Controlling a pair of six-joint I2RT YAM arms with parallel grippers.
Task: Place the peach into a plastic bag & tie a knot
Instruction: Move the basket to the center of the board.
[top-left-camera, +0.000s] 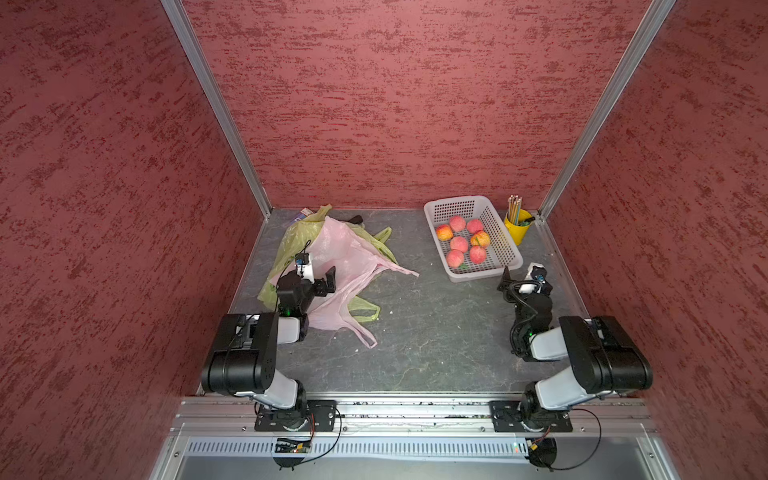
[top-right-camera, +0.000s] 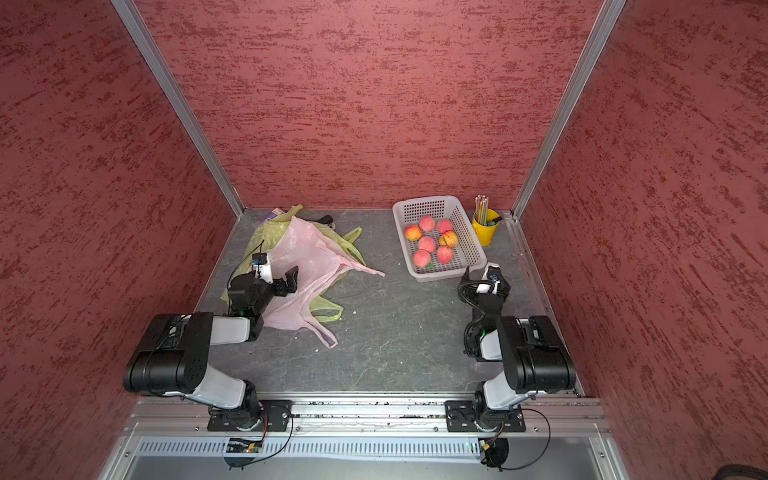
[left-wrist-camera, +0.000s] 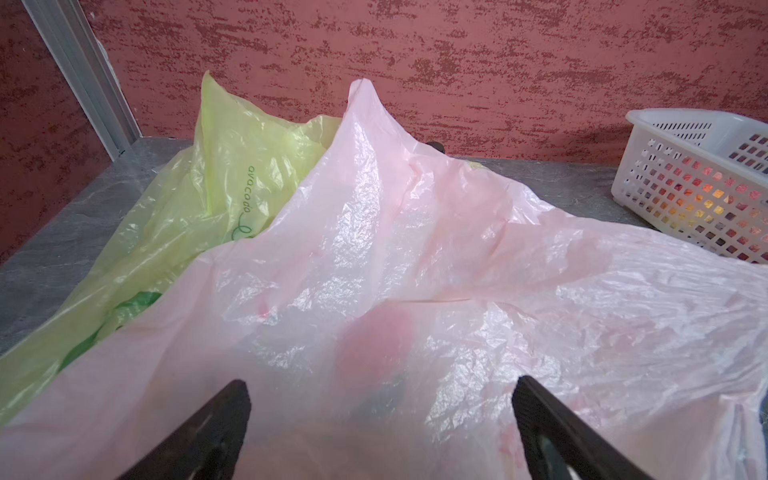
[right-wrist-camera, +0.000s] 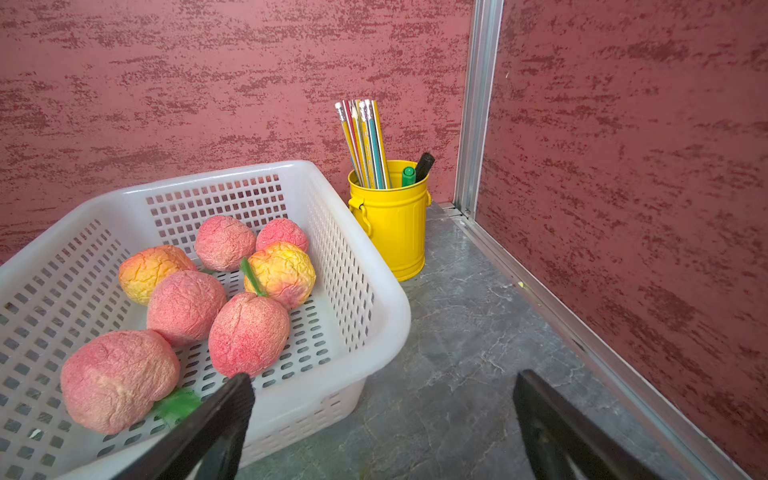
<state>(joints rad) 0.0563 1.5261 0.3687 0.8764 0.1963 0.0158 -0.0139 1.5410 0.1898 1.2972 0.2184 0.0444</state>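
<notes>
Tabletop (top-left-camera: 436, 332): grey, stone-patterned, inside red textured walls.
Pink plastic bag (top-left-camera: 353, 257): spread crumpled on the left half of the table, lying over the green one, its handle loops trailing toward the arm bases.
Green plastic bag (top-left-camera: 291, 245): under and behind the pink bag, printed "avacado" in the left wrist view (left-wrist-camera: 232, 166).
White basket (top-left-camera: 505, 237): perforated, at the far right, well apart from the bags.
Left gripper (left-wrist-camera: 380, 395): claw spread wide and empty, over the pink bag; contact with the film cannot be told.
Right gripper (right-wrist-camera: 382, 382): claw spread wide and empty, at the basket's near corner, one finger over the rim and the other over bare table.
Yellow pencil bucket (right-wrist-camera: 390, 224): upright, just beside the basket's far corner, near the right wall.
Peaches (right-wrist-camera: 186, 305): seven, all in the basket, bunched together.
Reddish patch (left-wrist-camera: 374, 340): shows through the pink film beneath the left claw; what it is cannot be told.
Pencils (right-wrist-camera: 365, 141): standing in the bucket, with a green marker (right-wrist-camera: 408, 174) and a black marker (right-wrist-camera: 424, 164).
</notes>
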